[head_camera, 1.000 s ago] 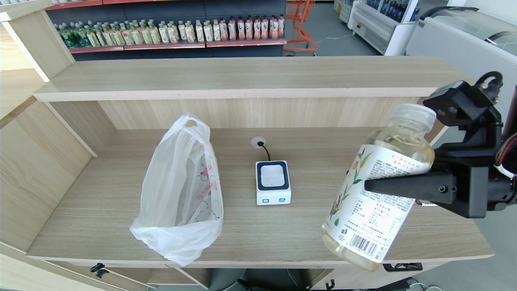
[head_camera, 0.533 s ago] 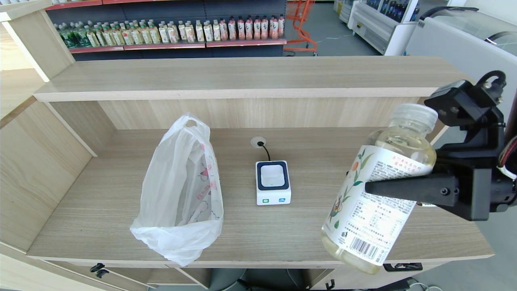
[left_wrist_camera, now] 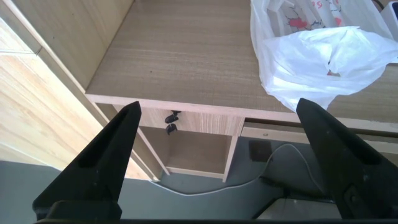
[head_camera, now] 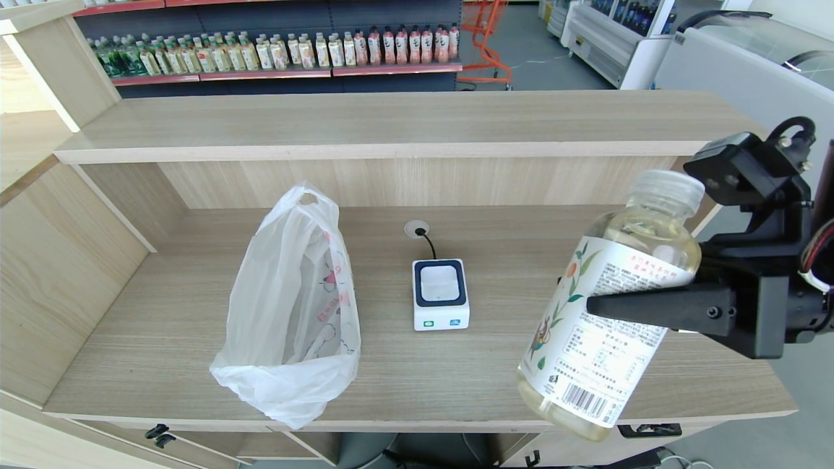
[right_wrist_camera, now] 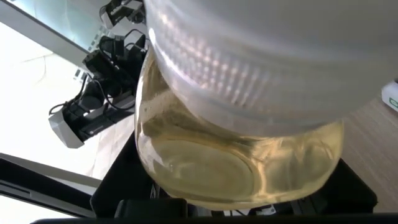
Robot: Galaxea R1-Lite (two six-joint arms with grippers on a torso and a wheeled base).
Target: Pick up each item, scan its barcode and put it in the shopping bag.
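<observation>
Right end effector [head_camera: 616, 298] clamps the bottle [head_camera: 586, 365] at its label; it looks full, heavy and slick. Left end effector [left_wrist_camera: 219, 104] gapes wide.

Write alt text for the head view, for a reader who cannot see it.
The right hand holds a tilted bottle of pale yellow drink above the right end of a wooden counter, barcode facing the camera. A white scanner sits mid-counter, with a white shopping bag to its left.
</observation>
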